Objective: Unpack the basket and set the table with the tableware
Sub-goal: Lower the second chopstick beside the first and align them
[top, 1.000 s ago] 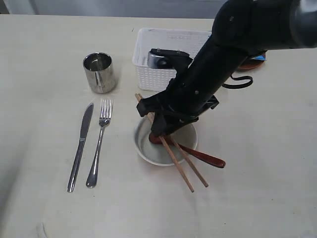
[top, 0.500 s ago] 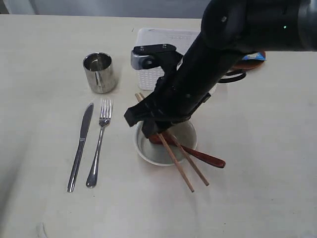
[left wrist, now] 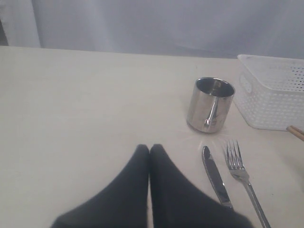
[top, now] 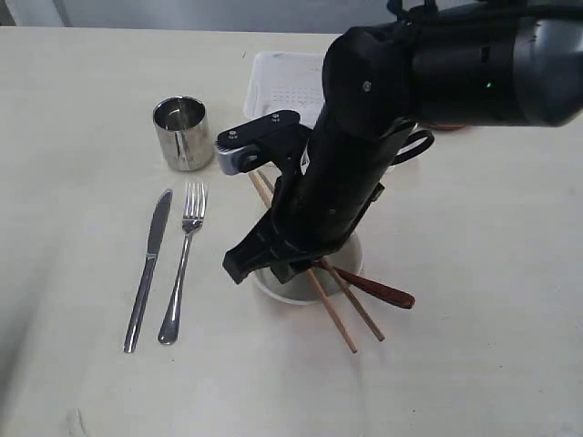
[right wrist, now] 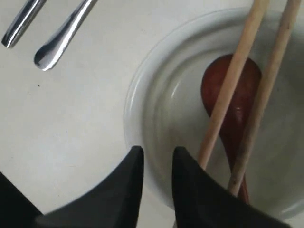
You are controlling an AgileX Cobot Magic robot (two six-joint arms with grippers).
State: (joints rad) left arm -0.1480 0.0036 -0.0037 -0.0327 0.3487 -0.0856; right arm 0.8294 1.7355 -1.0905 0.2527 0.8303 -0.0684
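The pale bowl [right wrist: 161, 104] holds the dark red-brown spoon [right wrist: 232, 95], and two wooden chopsticks [right wrist: 237, 71] lie across it. My right gripper [right wrist: 157, 151] is open by a narrow gap, with one finger outside the bowl's rim and one inside. In the exterior view the right arm hides most of the bowl [top: 281, 291]; the chopsticks [top: 342, 314] and the spoon's handle [top: 383, 293] stick out to the right. The steel cup [top: 182, 133], knife [top: 148, 269] and fork [top: 180, 273] lie to the left. My left gripper [left wrist: 149, 147] is shut and empty over the bare table [left wrist: 71, 104].
The white basket [top: 282, 86] stands behind the bowl, partly hidden by the right arm. In the left wrist view the cup [left wrist: 211, 104], knife [left wrist: 216, 176], fork [left wrist: 240, 168] and basket [left wrist: 273, 95] are ahead of the fingers.
The right arm has swung forward and left over the bowl, bringing its gripper down to the bowl's near-left rim. Its jaws have narrowed. The tableware has not moved.
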